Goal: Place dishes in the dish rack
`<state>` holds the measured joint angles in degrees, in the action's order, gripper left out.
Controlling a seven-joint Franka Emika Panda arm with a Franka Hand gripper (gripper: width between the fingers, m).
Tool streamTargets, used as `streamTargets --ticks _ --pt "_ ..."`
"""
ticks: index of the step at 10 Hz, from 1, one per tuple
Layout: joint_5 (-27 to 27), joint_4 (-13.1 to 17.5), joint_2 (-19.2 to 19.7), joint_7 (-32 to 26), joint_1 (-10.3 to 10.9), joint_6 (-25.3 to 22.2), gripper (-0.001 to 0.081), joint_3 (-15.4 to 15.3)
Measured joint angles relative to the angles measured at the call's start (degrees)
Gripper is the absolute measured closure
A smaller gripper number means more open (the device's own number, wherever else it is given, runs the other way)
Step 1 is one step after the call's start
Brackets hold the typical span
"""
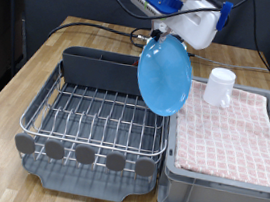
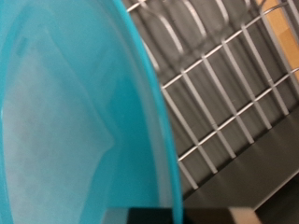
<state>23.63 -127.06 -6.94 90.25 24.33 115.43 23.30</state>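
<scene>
Blue plate held up over the dish rack

The claw [image 1: 160, 36] grips the plate [image 1: 164, 75] by its top edge, seemingly pinched; the plate hangs on edge below it, above the rack [image 1: 97, 116]. The mug [image 1: 220, 87] stands beside, on the cloth [image 1: 231, 135].

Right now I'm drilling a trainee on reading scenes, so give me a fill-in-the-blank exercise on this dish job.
1. The hand holds the ____ plate by its upper rim.
2. The plate hangs on edge above the wire ____.
3. The white mug stands on the pink checked ____.
4. That cloth lies in the lighter grey ____.

Missing words: blue; rack; cloth; bin
</scene>
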Motion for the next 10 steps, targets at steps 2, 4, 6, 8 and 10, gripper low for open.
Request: streamTargets --ticks 2,4,6,8,10 --pt "3.4 -0.4 -0.5 -4.6 -1.1 -0.9 0.0787 1.6" --pt "6.2 -1.1 -0.8 -13.3 -2.4 -0.8 0.0787 3.9" --pt "10.2 -2.0 -0.9 -21.6 -3.9 3.7 0.0787 6.6" --pt "13.6 -3.1 -0.8 -27.5 -5.2 12.0 0.0787 9.3" --pt "14.6 -3.9 -0.6 -32.1 -5.5 17.7 0.0788 10.8"
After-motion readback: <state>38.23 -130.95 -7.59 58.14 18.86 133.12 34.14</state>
